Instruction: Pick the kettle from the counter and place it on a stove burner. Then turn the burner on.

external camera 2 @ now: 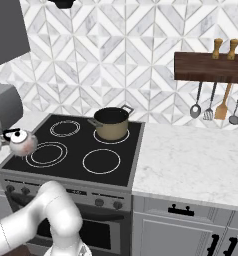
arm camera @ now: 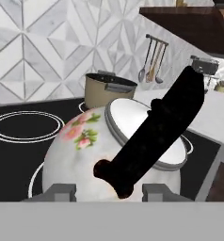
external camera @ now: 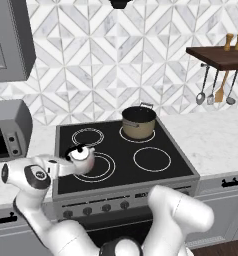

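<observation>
The small white floral kettle hangs tilted at the left edge of the widest stove burner, the front-left double ring. I cannot tell whether it touches the glass. My gripper is wide open at its body, reaching in from the left. In the hand view the kettle's body and lid sit right in front of the fingertips. White marble counter lies right of the stove.
A tan pot with a black rim stands on the back-right burner. Control knobs line the stove front. A microwave sits at the left. Utensils hang under a wooden shelf at the right.
</observation>
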